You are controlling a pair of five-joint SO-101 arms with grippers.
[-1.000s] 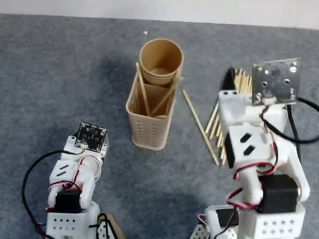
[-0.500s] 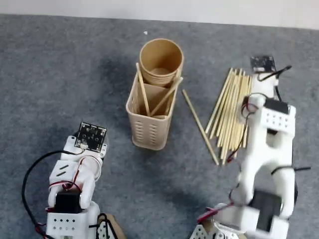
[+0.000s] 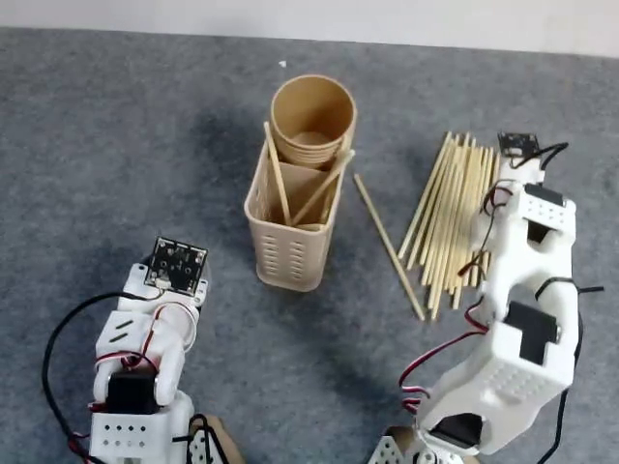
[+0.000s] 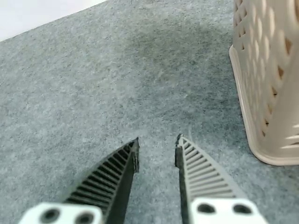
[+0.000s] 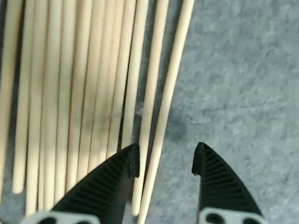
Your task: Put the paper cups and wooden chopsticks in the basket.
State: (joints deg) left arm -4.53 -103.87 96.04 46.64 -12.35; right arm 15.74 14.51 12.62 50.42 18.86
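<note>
Tan paper cups [image 3: 312, 114], nested: upright in the far compartment of the beige perforated plastic basket [image 3: 287, 253].
Pale wooden chopsticks [image 3: 448, 220]: bundle lying on the grey felt mat [image 3: 116, 135], well apart from the basket.
Single chopstick [image 3: 388, 246]: on the mat between bundle and basket.
Leaning chopsticks [image 3: 279, 176]: inside the basket.
Right gripper [image 5: 166, 158]: jaws apart, over the bundle's edge.
Left gripper [image 4: 156, 148]: jaws apart, above the mat near the basket.
</note>
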